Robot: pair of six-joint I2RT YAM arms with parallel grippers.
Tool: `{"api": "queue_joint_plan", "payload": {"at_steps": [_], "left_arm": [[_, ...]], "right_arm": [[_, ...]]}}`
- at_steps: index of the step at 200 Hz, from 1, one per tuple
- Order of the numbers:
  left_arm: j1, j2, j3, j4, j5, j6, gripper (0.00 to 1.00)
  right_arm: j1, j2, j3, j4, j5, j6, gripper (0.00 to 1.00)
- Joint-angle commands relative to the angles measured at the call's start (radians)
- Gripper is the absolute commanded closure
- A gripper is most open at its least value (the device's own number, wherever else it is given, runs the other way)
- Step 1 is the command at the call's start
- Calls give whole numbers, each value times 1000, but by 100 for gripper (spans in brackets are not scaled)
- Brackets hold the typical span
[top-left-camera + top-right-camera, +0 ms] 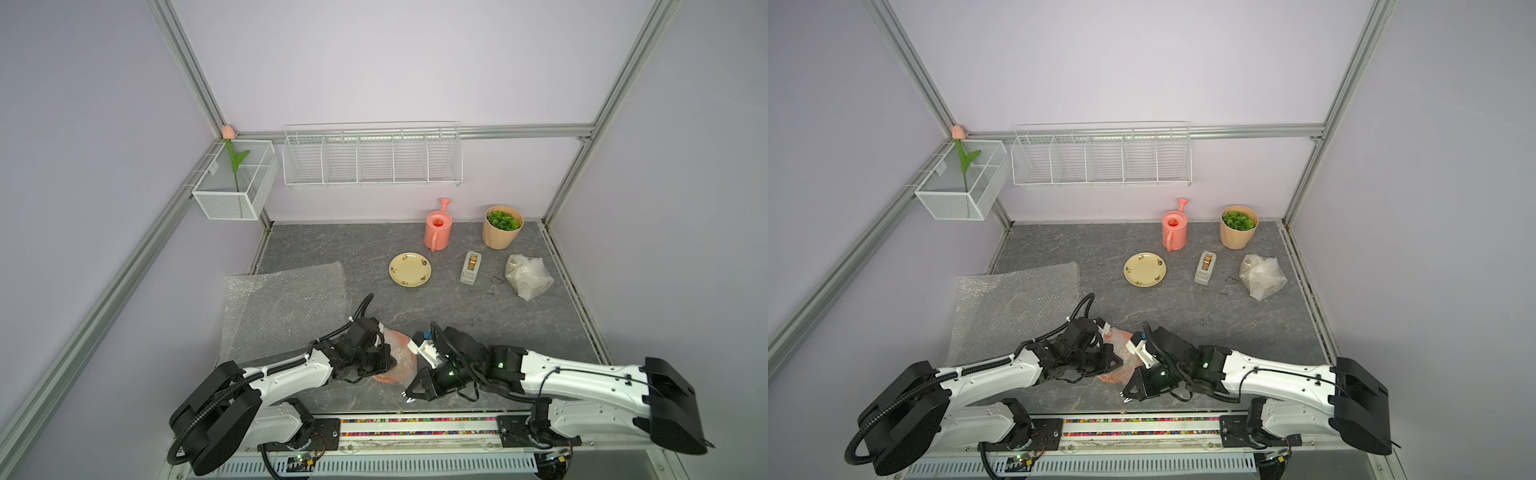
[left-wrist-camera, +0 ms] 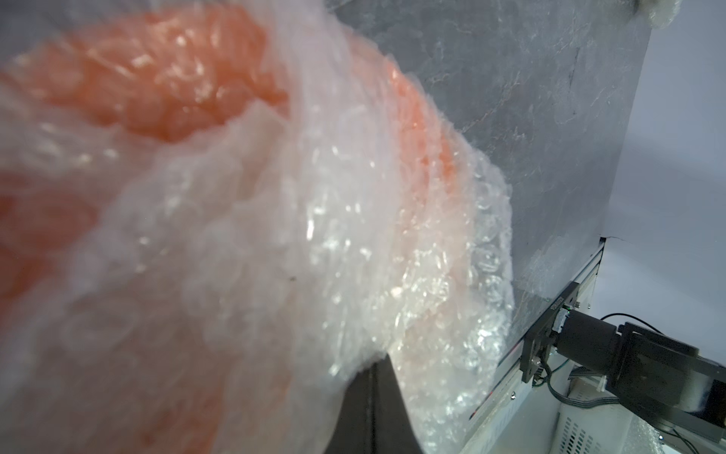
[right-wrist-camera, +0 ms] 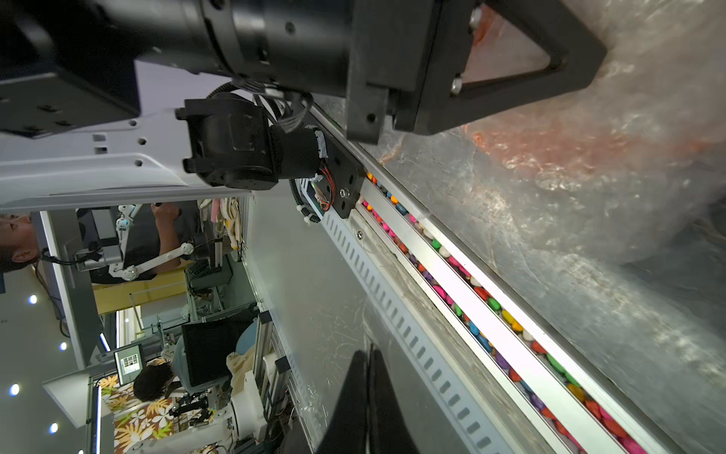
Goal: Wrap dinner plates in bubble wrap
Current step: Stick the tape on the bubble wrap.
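An orange plate (image 1: 388, 379) lies near the table's front edge, bundled in crumpled bubble wrap (image 1: 402, 353). In the left wrist view the orange plate (image 2: 157, 78) shows through the wrap (image 2: 353, 236). My left gripper (image 1: 392, 365) lies over the bundle, shut, its tips (image 2: 383, 359) pushed into the wrap's edge. Just right of the bundle my right gripper (image 1: 405, 392) points at the front rail, shut (image 3: 369, 351) on a thin clear strip of tape. A yellow patterned plate (image 1: 410, 269) sits bare in mid-table. A flat bubble wrap sheet (image 1: 282, 307) lies at the left.
A grey tape dispenser (image 1: 471, 268) stands right of the yellow plate, and a closed bubble-wrap bundle (image 1: 528, 276) lies further right. At the back stand a pink watering can (image 1: 438, 230) and a potted plant (image 1: 502, 226). Wire racks (image 1: 372, 156) hang on the walls.
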Motion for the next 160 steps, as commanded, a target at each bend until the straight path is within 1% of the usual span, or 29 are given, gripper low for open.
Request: {"api": "queue_joint_plan", "payload": {"at_steps": [1,40,63,77,93,117,160], "left_arm": [[4,-2,-6,26,4,14,100],[4,27,-2,38,31,17,100],[4,36,5,38,39,15,100],[4,38,7,35,37,12,100],[4,41,10,33,35,10,100],[4,44,10,26,27,12,100],[4,48,14,19,25,18,100]], "right_arm": [[8,66,40,94,11,42,93],[-50,167,66,148,12,48,93],[-87,197,75,185,5,51,93],[-91,196,87,190,-13,44,93],[-82,157,84,169,-30,40,93],[-36,49,70,32,-8,13,93],[65,-148,10,-144,39,44,93]]}}
